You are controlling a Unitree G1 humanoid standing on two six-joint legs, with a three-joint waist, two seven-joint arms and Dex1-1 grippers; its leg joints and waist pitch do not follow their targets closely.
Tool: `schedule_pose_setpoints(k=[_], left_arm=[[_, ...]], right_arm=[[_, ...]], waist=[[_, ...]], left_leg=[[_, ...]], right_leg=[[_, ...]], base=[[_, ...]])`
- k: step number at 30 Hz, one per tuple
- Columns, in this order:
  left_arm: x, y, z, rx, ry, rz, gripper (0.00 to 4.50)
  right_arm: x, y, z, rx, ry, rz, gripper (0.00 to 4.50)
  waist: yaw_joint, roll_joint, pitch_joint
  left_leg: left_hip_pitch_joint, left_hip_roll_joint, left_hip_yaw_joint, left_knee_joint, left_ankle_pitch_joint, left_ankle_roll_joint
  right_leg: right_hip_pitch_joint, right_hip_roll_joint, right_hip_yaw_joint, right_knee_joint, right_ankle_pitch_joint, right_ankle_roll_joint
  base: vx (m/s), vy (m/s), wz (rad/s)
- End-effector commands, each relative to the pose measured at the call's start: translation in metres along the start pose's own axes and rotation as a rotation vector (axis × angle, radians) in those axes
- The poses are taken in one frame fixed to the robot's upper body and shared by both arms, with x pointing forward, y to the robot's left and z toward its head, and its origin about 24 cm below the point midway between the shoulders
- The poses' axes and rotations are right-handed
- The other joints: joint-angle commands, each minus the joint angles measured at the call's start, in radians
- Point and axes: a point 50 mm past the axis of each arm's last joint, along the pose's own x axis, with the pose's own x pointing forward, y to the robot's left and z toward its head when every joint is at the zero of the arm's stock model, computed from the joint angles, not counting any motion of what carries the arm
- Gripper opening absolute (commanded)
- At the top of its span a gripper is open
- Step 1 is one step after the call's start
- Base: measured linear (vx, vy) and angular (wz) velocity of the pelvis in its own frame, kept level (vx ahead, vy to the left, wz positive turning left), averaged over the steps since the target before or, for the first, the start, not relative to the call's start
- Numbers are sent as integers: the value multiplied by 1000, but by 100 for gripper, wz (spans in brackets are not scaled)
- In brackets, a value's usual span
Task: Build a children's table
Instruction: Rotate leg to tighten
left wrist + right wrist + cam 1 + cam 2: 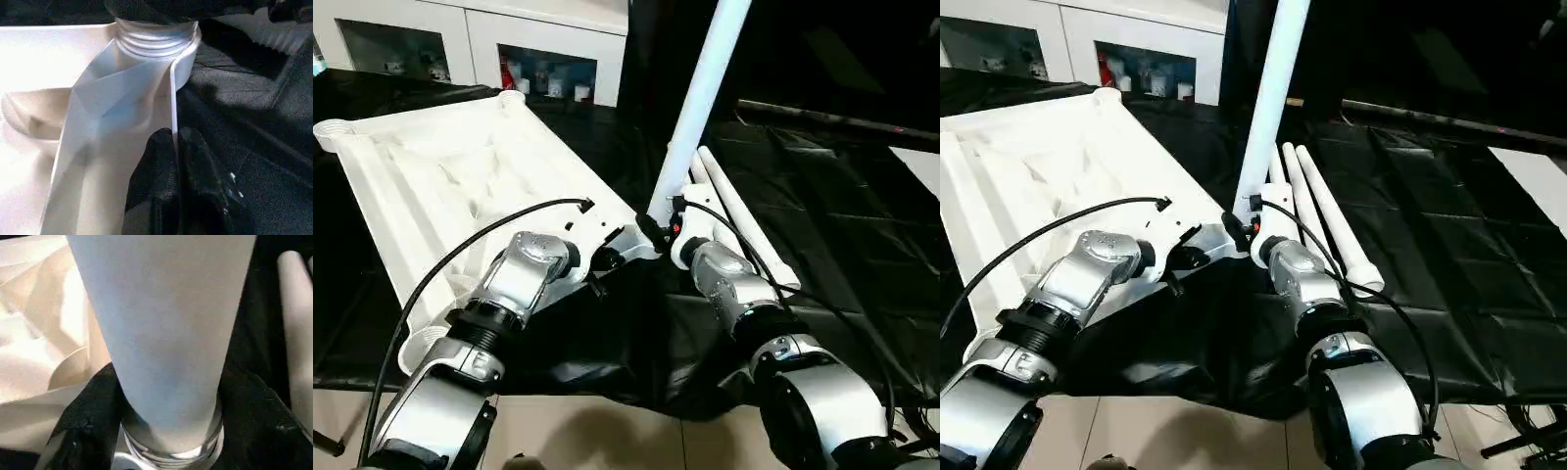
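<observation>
Upright leg [705,93] standing tilted in near corner socket [161,41] of the tabletop [440,176], threaded end seated at the socket rim per both wrist views. Tabletop lying upside down, ribbed underside up, on black sheet [842,225]; far corner sockets visible toward the cabinet [470,39]. Right tool [166,431] clenched around the leg's lower end, black fingers [83,426] on either side of the tube just above the threads. Left tool [176,147] pinched shut on the thin edge wall [172,98] of the tabletop just beside the socket, one finger on each side of the wall. Both tools close together at the same corner in the head views, left tool [597,257] coming in over the tabletop, right tool [656,230] from the sheet side. Spare legs [1327,211] lying side by side on the sheet, just right of the upright leg, flared ends toward the robot. Black cable [489,235] arcing over left forearm. Cabinet with glass doors behind the tabletop, small items inside too blurred to tell.
</observation>
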Motion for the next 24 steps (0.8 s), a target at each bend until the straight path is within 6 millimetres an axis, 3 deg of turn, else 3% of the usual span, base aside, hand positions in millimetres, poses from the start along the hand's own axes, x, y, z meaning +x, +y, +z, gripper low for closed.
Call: schedule_pose_setpoints(k=[1,4,5,11,17,21,22,24], left_arm=[[-2,-5,-3,7,-28,-57,0],[-7,-6,-5,19,-42,-107,0],[-12,-6,-6,31,-54,-142,0],[-29,-10,-11,107,-57,-302,0],[-49,-26,-19,149,-17,-546,0],[-50,-27,-23,144,13,-560,0],[-50,-28,-23,144,14,-563,0],[-51,-28,-23,144,10,-566,0]], right_arm=[[-3,2,-11,-53,56,105,328],[-7,-1,-6,-80,52,205,361],[-13,-6,-2,-105,45,283,361],[-33,-22,11,-155,28,460,361],[-55,-29,7,-274,133,657,361],[-60,-27,3,-290,172,721,361],[-60,-26,2,-290,174,728,361],[-60,-24,2,-285,175,737,326]], waist=[[3,15,-58],[1,13,-58],[3,10,-58],[9,13,-58],[22,18,-54],[29,16,-53],[30,23,-53],[29,18,-53]], left_leg=[[11,2,5,-54,-146,-20],[8,1,5,-52,-118,-1],[8,2,6,-50,-120,14],[10,5,7,-47,-95,39],[17,8,7,-52,-128,22],[20,8,9,-53,-152,8],[18,7,8,-54,-158,0],[17,7,7,-55,-169,-9]], right_leg=[[41,-75,49,-72,24,-159],[45,-76,48,-68,61,-173],[46,-75,47,-70,61,-178],[43,-74,47,-66,97,-202],[37,-71,45,-68,65,-208],[35,-73,47,-70,29,-205],[35,-74,48,-70,18,-204],[36,-74,48,-73,2,-201]], base=[[0,0,0],[0,0,0],[0,0,0],[0,0,0],[0,0,0],[0,0,0],[0,0,0],[0,0,0]])
